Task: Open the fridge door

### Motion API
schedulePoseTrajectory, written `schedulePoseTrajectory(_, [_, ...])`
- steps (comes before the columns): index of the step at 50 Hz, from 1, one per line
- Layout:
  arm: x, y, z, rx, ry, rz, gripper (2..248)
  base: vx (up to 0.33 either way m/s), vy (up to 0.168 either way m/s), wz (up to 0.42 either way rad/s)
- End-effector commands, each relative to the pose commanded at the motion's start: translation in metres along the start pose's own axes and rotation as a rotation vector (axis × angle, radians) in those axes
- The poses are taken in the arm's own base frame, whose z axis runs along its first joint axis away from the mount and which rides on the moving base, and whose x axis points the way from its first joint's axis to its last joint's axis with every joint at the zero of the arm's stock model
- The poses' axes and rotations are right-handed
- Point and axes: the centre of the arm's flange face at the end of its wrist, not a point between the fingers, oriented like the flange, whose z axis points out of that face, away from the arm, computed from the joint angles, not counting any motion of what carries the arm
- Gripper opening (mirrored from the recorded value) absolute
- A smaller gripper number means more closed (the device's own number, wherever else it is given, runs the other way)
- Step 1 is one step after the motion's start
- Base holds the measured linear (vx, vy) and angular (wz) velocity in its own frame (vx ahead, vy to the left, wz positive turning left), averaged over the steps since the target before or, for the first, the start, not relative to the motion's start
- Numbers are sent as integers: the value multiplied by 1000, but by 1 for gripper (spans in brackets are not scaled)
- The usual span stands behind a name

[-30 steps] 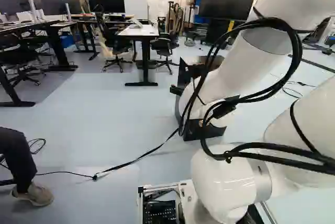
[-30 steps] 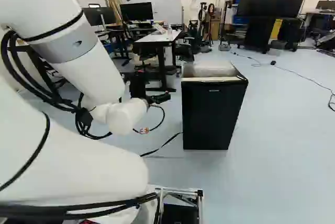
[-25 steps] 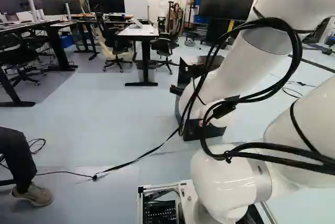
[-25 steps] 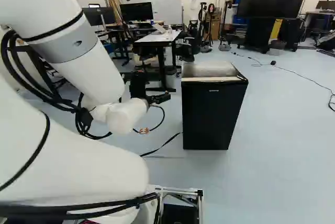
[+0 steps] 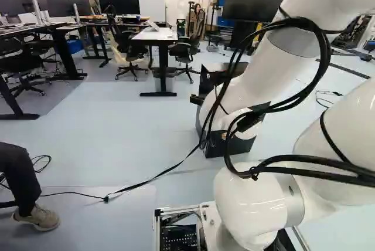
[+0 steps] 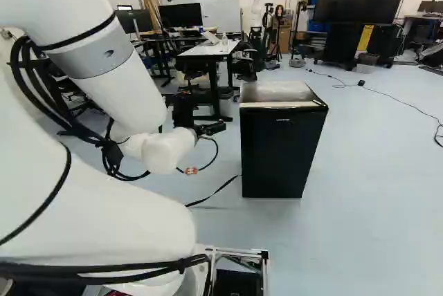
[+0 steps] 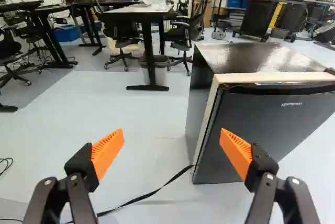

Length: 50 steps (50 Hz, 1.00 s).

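And there was the fridge (image 6: 280, 151), squat on the pale floor (image 6: 374, 192), the white arm (image 6: 124, 95) stretched out beside it. Its dark door (image 7: 277, 124) looked closed against the pale frame (image 7: 241, 78). The end effector (image 7: 171, 135) was spread wide with nothing between its orange pads (image 7: 107, 153); one finger lined up with the fridge's front, the other pointed past its side, and I could see no contact!

Where was the hold? The long recess (image 7: 285, 89) along the fridge's top front edge looked promising, and a small dark fitting (image 7: 330, 70) at the fridge's far top corner hinted at the hinge. That made the door's edge nearest the end effector the one to go for, up high, a fingertip hooked behind the lip.

How would it handle? A stiff, smooth panel, probably slick under the pads, light enough once swinging but likely held fast by a magnetic seal. So it called for a firm first tug, then a wide, easy arc about the hinge. Too hard a yank could have dragged or rocked the whole fridge, and the black strap (image 7: 152, 194) trailing from the fridge's foot was a possible snag!
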Motion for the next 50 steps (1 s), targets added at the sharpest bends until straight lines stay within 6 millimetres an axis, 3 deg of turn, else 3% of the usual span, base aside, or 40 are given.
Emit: schedulePoseTrajectory(50, [22,3,49,-35,-13,29,247,0,0,0])
